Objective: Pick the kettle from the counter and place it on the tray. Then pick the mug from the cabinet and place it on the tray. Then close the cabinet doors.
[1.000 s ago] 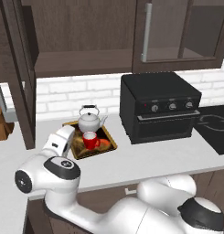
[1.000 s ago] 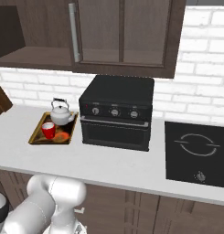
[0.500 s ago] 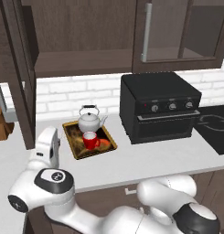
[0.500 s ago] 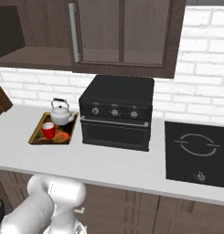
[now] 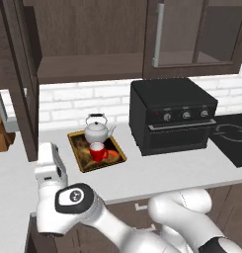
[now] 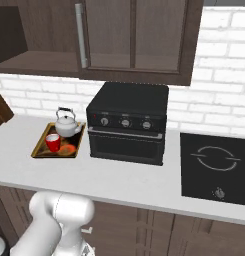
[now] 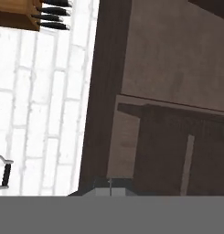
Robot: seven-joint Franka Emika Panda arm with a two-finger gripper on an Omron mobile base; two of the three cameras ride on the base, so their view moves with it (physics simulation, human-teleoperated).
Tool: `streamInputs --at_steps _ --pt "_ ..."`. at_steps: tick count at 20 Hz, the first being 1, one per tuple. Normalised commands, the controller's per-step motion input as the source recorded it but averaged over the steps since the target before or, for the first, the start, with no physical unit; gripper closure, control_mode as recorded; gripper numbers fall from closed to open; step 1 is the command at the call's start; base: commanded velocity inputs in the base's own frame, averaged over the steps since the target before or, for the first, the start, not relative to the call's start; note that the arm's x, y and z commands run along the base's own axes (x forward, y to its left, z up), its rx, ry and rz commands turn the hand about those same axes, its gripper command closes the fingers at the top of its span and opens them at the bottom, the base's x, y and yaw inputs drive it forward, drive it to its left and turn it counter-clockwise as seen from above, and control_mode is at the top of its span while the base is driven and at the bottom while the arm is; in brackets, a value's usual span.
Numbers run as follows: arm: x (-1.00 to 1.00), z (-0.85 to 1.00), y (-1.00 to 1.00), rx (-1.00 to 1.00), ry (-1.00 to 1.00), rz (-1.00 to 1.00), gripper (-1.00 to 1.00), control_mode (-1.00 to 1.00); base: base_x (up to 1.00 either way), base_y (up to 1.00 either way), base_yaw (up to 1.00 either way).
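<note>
You have the kettle and the mug both sitting on the tray, which lies on the counter just left of the black oven. The kettle stands at the far end of the tray, its dark handle arched over the lid; the red mug stands just in front of it, nearer to you, beside the orange patch of the tray's picture.

Above, the cabinet is part open. Its left door is swung out toward you, edge-on at the left of the left base view, and the shelf behind it is bare wood. The right door lies flat against the front, its silver bar handle upright.

Your pincer is pressed together, holding nothing. The arm's wrist rises at the near left, just right of the open door. A knife block stands on the counter at the far left.
</note>
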Motion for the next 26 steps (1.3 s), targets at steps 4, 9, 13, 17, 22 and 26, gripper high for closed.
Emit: streamInputs --at_steps 4,9,13,17,22,26 --pt "0.01 0.36 0.24 -0.12 -0.04 0.12 1.00 -1.00 0.00 0.00 0.00" --pt "0.00 0.00 0.24 -0.07 0.02 0.00 1.00 -1.00 0.00 0.00 0.00" --pt "0.01 -0.01 0.58 -0.10 0.00 0.00 1.00 -1.00 0.00 0.00 0.00" --pt "0.00 0.00 0.59 -0.09 -0.02 -0.02 1.00 -1.00 0.00 0.00 0.00" --pt "0.00 0.00 0.37 -0.04 -0.13 -0.07 1.00 -1.00 0.00 0.00 0.00" --pt "0.00 0.08 0.13 0.00 -0.25 -0.13 1.00 -1.00 0.00 0.00 0.00"
